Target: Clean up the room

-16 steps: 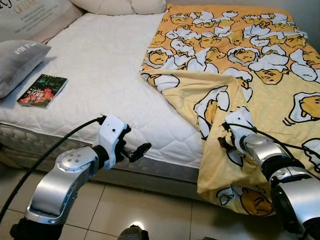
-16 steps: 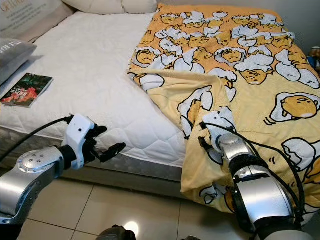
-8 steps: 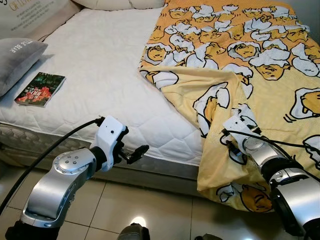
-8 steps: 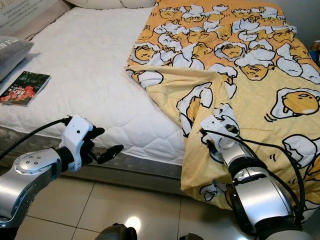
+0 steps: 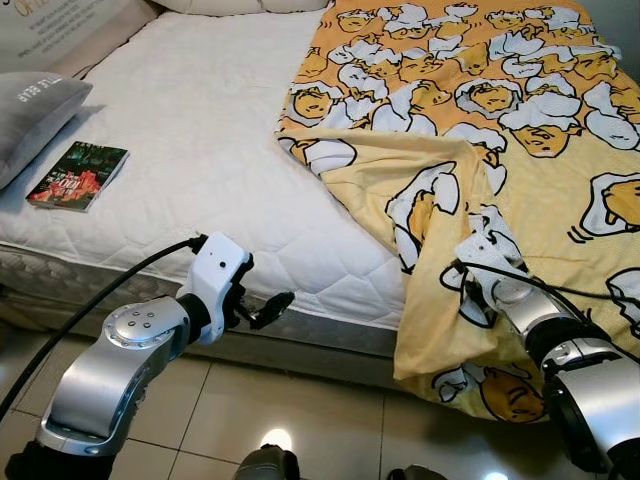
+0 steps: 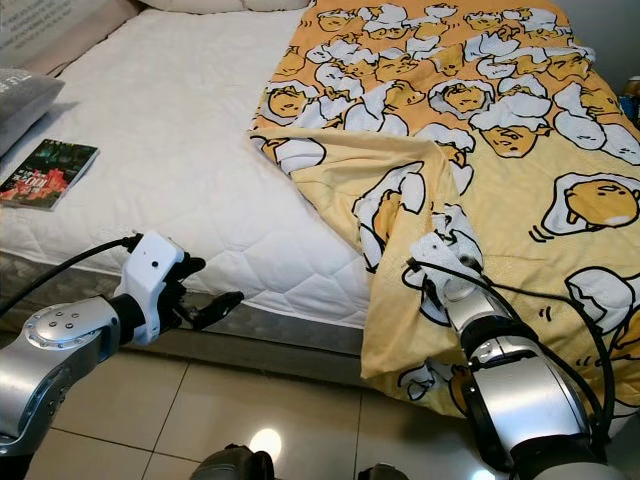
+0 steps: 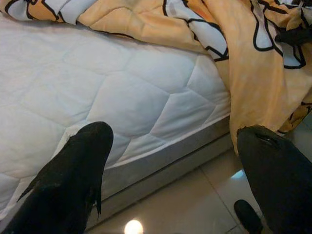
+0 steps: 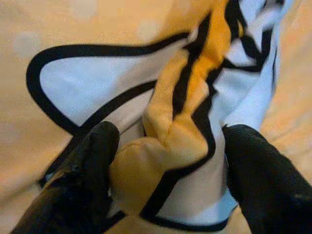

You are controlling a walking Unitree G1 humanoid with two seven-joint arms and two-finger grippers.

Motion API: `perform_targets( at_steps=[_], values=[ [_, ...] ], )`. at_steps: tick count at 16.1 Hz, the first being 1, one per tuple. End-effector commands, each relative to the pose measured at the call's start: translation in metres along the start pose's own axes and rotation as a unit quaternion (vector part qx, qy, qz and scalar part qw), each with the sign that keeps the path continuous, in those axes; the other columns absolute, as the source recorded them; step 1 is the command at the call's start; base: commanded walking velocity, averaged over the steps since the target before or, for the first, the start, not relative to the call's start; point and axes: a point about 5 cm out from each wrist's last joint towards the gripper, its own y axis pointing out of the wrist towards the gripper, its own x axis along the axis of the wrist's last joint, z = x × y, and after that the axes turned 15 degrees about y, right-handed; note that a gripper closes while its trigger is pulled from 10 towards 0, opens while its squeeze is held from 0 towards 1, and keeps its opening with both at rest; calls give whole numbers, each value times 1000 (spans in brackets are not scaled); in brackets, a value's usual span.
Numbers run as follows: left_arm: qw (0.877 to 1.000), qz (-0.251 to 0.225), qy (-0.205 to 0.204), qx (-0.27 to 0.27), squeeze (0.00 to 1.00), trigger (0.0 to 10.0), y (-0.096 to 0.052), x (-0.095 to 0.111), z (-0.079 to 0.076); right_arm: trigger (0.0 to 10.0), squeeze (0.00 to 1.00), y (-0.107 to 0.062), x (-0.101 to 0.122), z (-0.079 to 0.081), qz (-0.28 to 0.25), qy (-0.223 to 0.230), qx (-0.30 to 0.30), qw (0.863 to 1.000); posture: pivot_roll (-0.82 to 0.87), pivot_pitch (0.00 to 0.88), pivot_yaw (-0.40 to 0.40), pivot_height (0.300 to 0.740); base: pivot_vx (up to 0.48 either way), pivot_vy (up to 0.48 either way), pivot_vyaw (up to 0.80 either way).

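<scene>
A yellow blanket (image 5: 520,120) printed with cartoon eggs covers the right half of the bed, one corner folded back and its near edge hanging over the mattress side. My right gripper (image 8: 168,165) is open around a bunched fold of that blanket (image 8: 180,122) near the bed's front edge (image 5: 478,280). My left gripper (image 5: 272,305) hovers open in front of the mattress side, holding nothing; its two fingers (image 7: 73,175) stand wide apart. A book (image 5: 77,176) with a dark red cover lies on the bare white mattress (image 5: 200,140) at the left.
A grey pillow (image 5: 35,110) rests at the bed's left edge beside the book. Light pillows sit at the headboard (image 5: 230,5). Glossy beige floor tiles (image 5: 300,420) run between me and the bed.
My right gripper has drawn slightly back and to the right. The left gripper has sunk a little. The view has tilted slightly.
</scene>
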Motion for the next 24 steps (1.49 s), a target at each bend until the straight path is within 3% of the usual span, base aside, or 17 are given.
perform_targets(
  at_steps=[1, 16, 22, 24],
  values=[
    [1000, -1, 7, -6, 0, 10000, -1, 3, -2, 0, 0, 1, -10, 3, 20, 22, 6, 1000, 147, 95, 79, 740, 0, 0, 0],
    [1000, -7, 2, 12, 0, 10000, 3, 5, 1, 0, 0, 0, -4, -3, 0, 100, 21, 995, 135, 61, 63, 740, 0, 0, 0],
    [999, -10, -1, 32, 0, 10000, 1, 5, 9, 0, 0, -2, 1, 9, -10, 176, 112, 978, 120, 40, 57, 740, 0, 0, 0],
    [999, -11, -3, 36, 0, 10000, 2, 4, 10, 0, 0, -6, 13, 19, -32, 209, 183, 960, 110, 30, 56, 740, 0, 0, 0]
  ],
)
